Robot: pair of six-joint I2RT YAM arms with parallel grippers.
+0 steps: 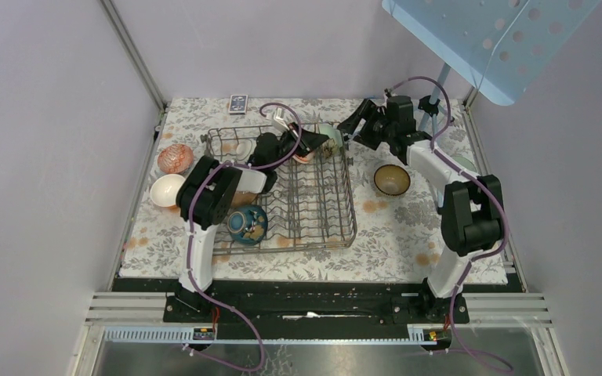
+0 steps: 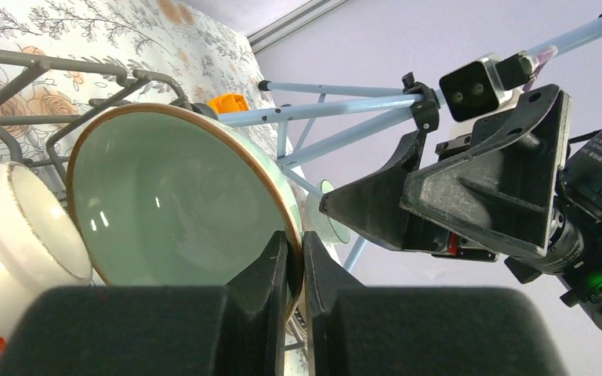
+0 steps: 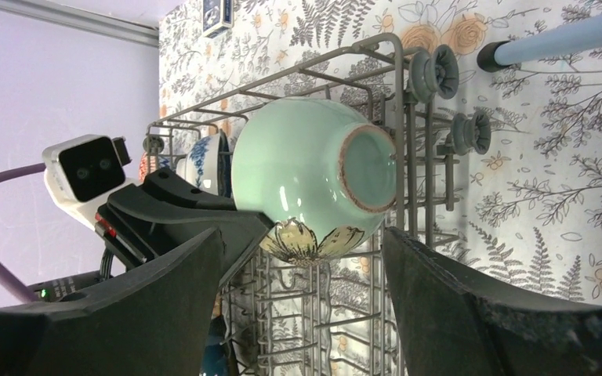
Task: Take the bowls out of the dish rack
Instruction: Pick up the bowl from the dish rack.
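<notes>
The dish rack [image 1: 325, 205] is a grey wire basket in the middle of the table. At its far right corner my left gripper [image 1: 319, 141] is shut on the rim of a pale green bowl [image 2: 165, 204], which stands on edge over the tines. In the right wrist view this green bowl [image 3: 313, 176] shows its foot ring and a yellow flower. My right gripper [image 3: 302, 235] is open just beside the bowl, both fingers to its right, touching nothing. A dark blue bowl [image 1: 248, 223] lies in the rack's near left part.
A white bowl [image 1: 166, 189] and a reddish patterned bowl [image 1: 175, 158] sit on the cloth left of the rack. A brown bowl [image 1: 391, 179] sits to its right. A white bowl with orange marks [image 2: 16, 235] leans beside the green one. A tripod [image 2: 345, 117] stands behind.
</notes>
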